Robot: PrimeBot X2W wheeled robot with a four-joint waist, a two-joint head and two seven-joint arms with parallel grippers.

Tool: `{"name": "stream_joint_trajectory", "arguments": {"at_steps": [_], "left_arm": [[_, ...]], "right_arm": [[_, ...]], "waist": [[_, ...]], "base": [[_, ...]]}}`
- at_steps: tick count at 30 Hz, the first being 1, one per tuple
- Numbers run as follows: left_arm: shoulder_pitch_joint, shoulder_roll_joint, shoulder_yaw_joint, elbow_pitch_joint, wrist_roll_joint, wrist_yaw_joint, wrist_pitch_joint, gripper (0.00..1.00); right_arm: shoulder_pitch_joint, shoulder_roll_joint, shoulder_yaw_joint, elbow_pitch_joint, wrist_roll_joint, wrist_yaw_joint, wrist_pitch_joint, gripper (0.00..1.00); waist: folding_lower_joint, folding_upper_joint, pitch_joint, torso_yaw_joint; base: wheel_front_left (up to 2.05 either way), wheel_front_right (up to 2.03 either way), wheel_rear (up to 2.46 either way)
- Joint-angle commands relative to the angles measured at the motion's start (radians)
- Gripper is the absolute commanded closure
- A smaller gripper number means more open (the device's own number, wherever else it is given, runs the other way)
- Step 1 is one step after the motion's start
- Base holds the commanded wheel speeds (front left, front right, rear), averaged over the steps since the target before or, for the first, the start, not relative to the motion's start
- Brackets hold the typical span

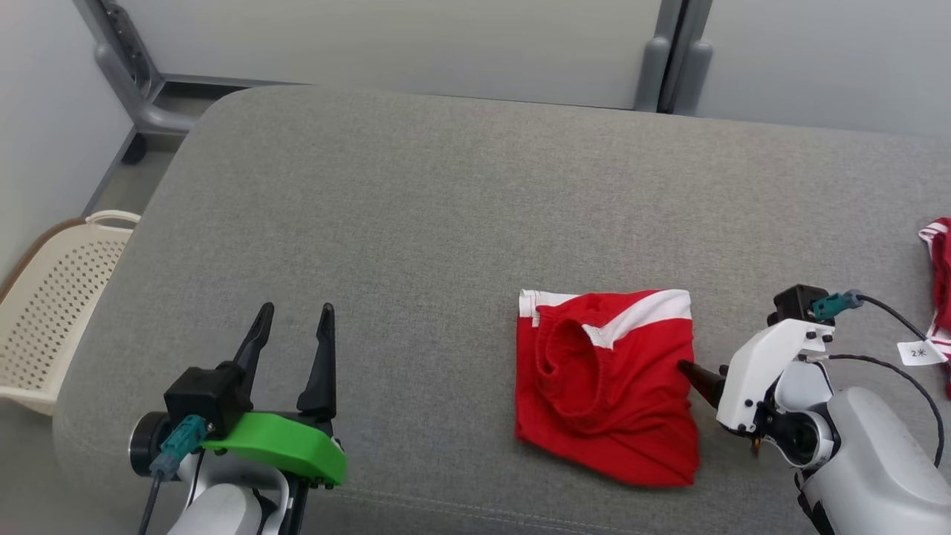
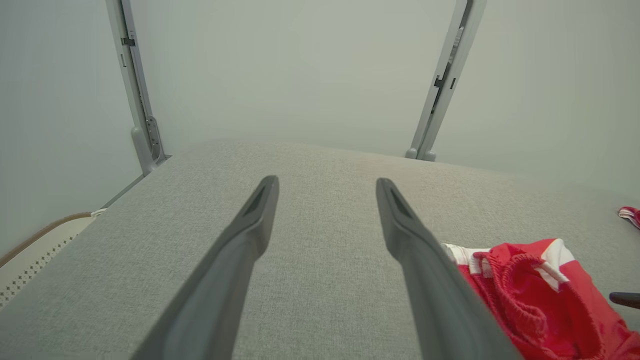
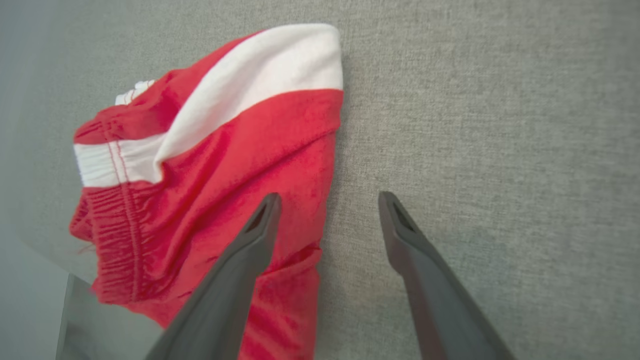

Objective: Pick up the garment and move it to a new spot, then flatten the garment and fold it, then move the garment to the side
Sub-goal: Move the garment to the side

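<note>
Lying folded, red garment (image 1: 605, 386) with white band, rumpled waistband

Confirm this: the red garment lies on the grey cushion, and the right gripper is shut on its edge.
Not shut: the right gripper is open, gripping nothing, as the right wrist view shows. The red garment does lie on the grey cushion.

Left hand (image 1: 296, 308) spread wide, pointing forward; right hand (image 3: 328, 196) spread too (pointing leftward).
</note>
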Motion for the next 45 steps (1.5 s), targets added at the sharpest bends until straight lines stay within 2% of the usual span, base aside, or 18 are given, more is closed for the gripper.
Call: {"name": "stream_joint_trajectory", "arguments": {"at_steps": [1,10,11,12,13,16,18,30,45], "left_arm": [[-0.019,0.003,0.000,-0.002,0.008,0.002,-0.002,0.00],[-0.031,-0.002,-0.009,-0.002,0.010,-0.002,-0.003,0.00],[-0.032,-0.002,-0.010,-0.002,0.011,-0.002,-0.002,0.00],[-0.034,-0.002,-0.012,-0.001,0.011,-0.002,-0.001,0.00],[-0.034,-0.002,-0.013,0.000,0.012,-0.002,0.000,0.00],[-0.037,0.000,-0.017,0.001,0.014,-0.002,0.003,0.00],[-0.039,0.004,-0.020,0.002,0.015,-0.003,0.006,0.00],[-0.023,0.030,-0.021,-0.001,0.015,0.010,0.022,0.00],[-0.012,0.024,-0.030,-0.024,0.003,0.013,0.020,0.00]], "right_arm": [[-0.011,0.001,-0.004,0.009,0.007,0.000,-0.002,0.00],[-0.046,0.022,0.022,0.084,0.038,0.000,-0.007,0.00],[-0.047,0.024,0.031,0.091,0.038,0.000,-0.007,0.16],[-0.049,0.024,0.040,0.098,0.036,0.000,-0.011,0.45],[-0.052,0.023,0.049,0.104,0.034,0.000,-0.017,0.57],[-0.058,0.023,0.069,0.121,0.038,0.000,-0.030,0.79],[-0.062,0.021,0.082,0.130,0.041,0.000,-0.041,0.99],[-0.106,-0.001,0.127,0.162,0.089,0.000,-0.097,1.00],[-0.223,-0.109,0.170,0.136,0.083,0.000,-0.065,1.00]], "waist": [[0.0000,0.0000,0.023,0.023],[0.0000,0.0000,0.042,0.044],[0.0000,0.0000,0.042,0.044],[0.0000,0.0000,0.042,0.044],[0.0000,0.0000,0.042,0.043],[0.0000,0.0000,0.041,0.041],[0.0000,0.0000,0.040,0.038],[0.0000,0.0000,0.013,-0.017],[0.0000,0.0000,0.012,-0.197]], "base": [[0.00,0.00,0.00],[0.00,0.00,0.00],[0.00,0.00,0.00],[0.00,0.00,0.00],[0.00,0.00,0.00],[0.00,0.00,0.00],[0.00,0.00,0.00],[0.00,0.00,0.00],[0.00,0.00,0.00]]}}
